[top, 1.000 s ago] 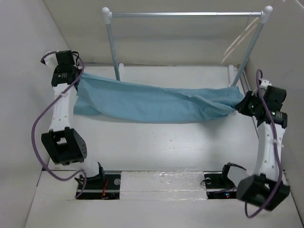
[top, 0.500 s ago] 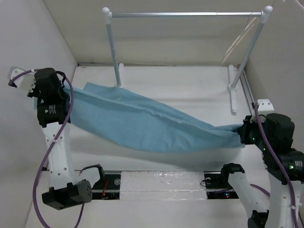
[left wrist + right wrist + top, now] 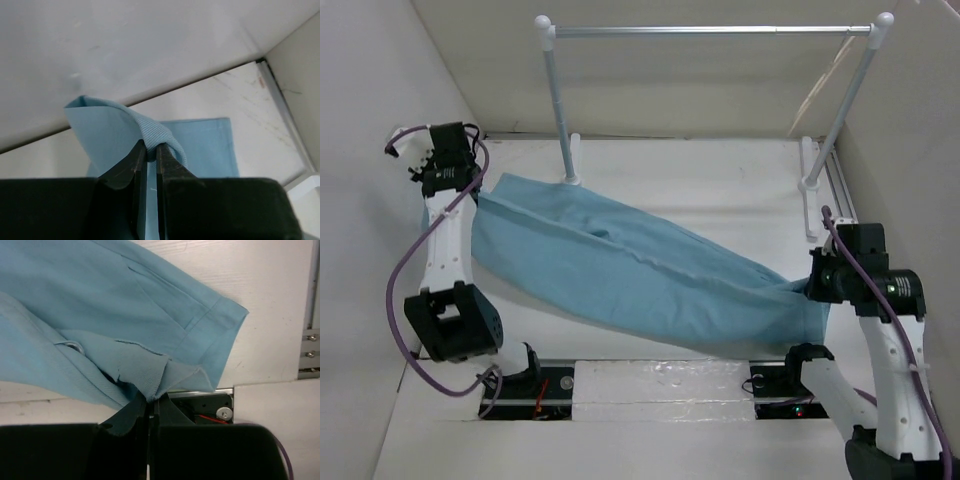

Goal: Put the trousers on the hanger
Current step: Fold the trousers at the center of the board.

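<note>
The sky-blue trousers (image 3: pixel 640 265) hang stretched diagonally between my two grippers, from the far left to the near right, sagging above the table. My left gripper (image 3: pixel 478 193) is shut on a folded edge of one end; the left wrist view shows its jaws (image 3: pixel 151 147) pinching the cloth (image 3: pixel 200 145). My right gripper (image 3: pixel 813 285) is shut on the other end; the right wrist view shows the bunched fabric (image 3: pixel 125 315) between its tips (image 3: pixel 151 401). A pale streak of light shows on the back wall near the right end of the rail, far from the trousers.
The metal clothes rail (image 3: pixel 710 30) on white posts stands across the back, its feet (image 3: pixel 810 190) on the table. White walls close in on the left and right. The arm bases and a black rail (image 3: pixel 560 385) lie along the near edge.
My right gripper has carried its end of the trousers from the back right to the near right. The cloth now runs diagonally and hangs lower. My left gripper stays at the far left.
</note>
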{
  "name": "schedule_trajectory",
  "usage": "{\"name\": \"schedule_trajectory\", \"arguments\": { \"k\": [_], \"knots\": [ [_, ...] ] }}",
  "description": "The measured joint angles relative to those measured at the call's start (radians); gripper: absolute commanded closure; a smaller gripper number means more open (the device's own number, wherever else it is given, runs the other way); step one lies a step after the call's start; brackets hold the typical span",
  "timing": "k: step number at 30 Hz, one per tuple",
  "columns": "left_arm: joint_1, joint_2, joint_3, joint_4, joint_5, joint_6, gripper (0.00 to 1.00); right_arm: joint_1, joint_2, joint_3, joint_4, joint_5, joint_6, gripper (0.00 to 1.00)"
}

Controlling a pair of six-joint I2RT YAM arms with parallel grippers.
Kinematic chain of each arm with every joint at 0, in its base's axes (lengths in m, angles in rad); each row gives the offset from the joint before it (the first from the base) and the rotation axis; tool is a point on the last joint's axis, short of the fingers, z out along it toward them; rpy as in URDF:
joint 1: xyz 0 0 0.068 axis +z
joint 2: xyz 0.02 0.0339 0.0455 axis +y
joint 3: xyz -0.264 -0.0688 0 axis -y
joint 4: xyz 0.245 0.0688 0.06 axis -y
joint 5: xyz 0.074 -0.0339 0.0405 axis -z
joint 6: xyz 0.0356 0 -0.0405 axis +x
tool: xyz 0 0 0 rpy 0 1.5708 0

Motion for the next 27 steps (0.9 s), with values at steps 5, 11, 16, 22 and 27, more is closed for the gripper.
{"name": "schedule_trajectory", "arguments": {
  "k": [5, 11, 16, 22, 27],
  "knots": [
    [0.0, 0.181, 0.196, 0.018, 0.029, 0.013, 1.0, -0.048, 0.089, -0.135, 0.145, -0.05, 0.047, 1.0],
    [-0.004, 0.383, 0.35, 0.016, 0.076, 0.031, 1.0, -0.198, 0.217, -0.173, 0.2, -0.013, 0.054, 1.0],
    [-0.014, 0.552, 0.466, 0.024, 0.12, 0.035, 1.0, -0.341, 0.336, -0.124, 0.286, 0.014, 0.045, 1.0],
    [-0.041, 0.701, 0.544, 0.025, 0.175, 0.037, 1.0, -0.48, 0.586, -0.084, 0.419, -0.05, 0.027, 1.0],
    [-0.054, 0.778, 0.591, 0.023, 0.205, 0.037, 1.0, -0.5, 0.806, -0.02, 0.506, -0.104, 0.035, 1.0]
  ]
}}
